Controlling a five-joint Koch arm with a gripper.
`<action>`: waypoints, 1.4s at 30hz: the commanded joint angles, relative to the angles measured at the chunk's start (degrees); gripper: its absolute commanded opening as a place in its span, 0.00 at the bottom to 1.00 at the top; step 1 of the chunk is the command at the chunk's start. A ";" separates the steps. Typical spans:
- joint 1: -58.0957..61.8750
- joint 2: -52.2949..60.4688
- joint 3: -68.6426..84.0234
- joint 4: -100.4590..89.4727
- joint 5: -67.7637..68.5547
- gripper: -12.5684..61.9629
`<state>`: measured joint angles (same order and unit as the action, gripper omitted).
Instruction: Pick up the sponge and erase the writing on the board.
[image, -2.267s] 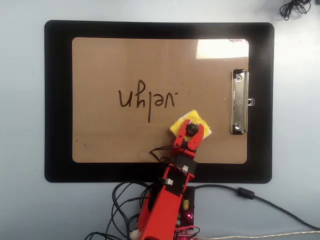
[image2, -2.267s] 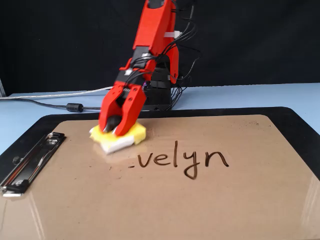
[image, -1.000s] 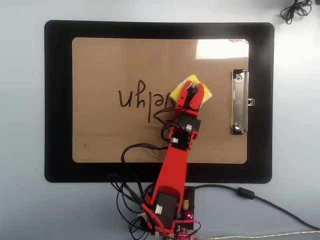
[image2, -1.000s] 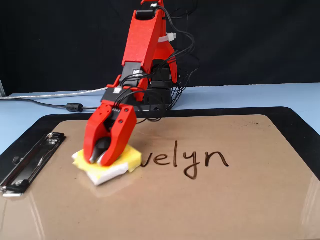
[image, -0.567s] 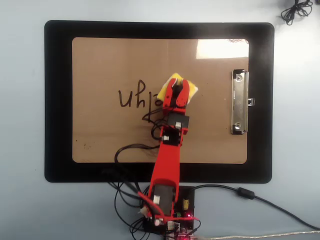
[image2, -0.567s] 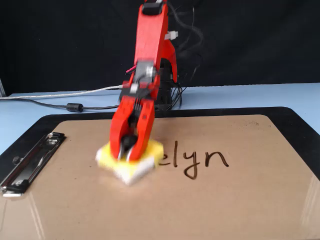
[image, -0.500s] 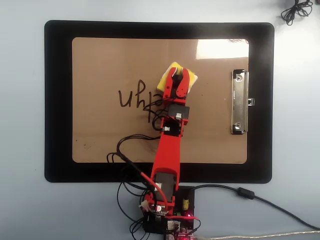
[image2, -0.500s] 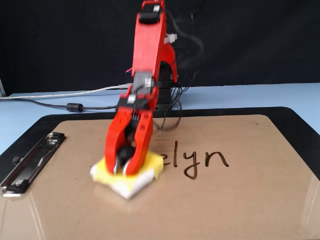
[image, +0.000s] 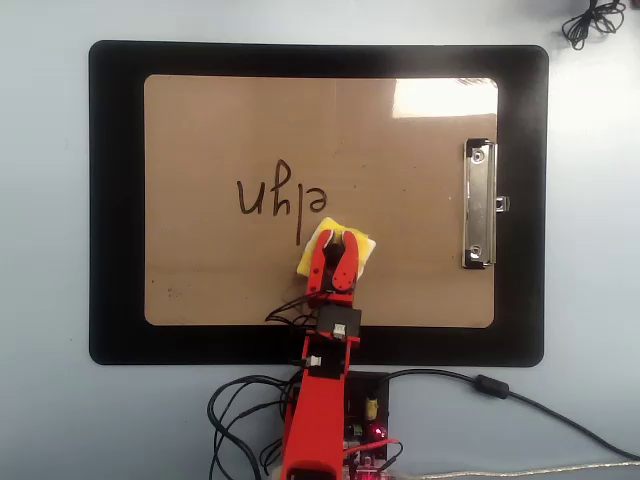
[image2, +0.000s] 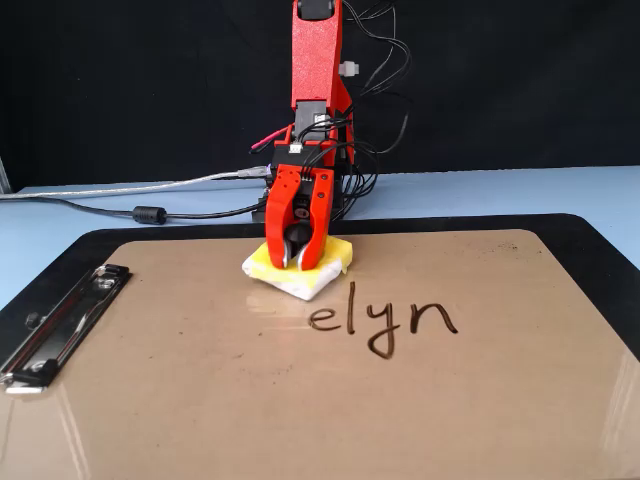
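Observation:
The yellow sponge (image: 357, 246) (image2: 334, 254) lies flat on the tan board (image: 200, 120) (image2: 300, 400), just arm-side of the writing. My red gripper (image: 335, 256) (image2: 299, 258) is shut on the sponge's black knob, pressing it down. The writing (image: 282, 203) (image2: 385, 320) now reads "elyn"; upside down in the overhead view, upright in the fixed view. In the overhead view the sponge sits just below the "e"; in the fixed view it is behind and left of the "e".
The board rests on a larger black mat (image: 115, 200) (image2: 600, 250). A silver clip (image: 479, 205) (image2: 55, 325) sits at one short end of the board. Cables (image: 240, 420) and the arm's base (image2: 315, 190) crowd the mat's near edge in the overhead view.
The gripper swept the sponge across the start of the word, then pulled back toward the arm's base. The "v" is gone; "velyn" became "elyn".

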<state>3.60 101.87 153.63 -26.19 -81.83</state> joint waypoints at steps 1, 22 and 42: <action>0.35 -5.71 -7.73 -0.88 -0.97 0.06; -9.05 2.90 1.49 -0.09 -4.83 0.06; -13.62 9.40 7.56 0.53 -7.38 0.06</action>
<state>-8.79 108.19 162.16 -24.87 -87.10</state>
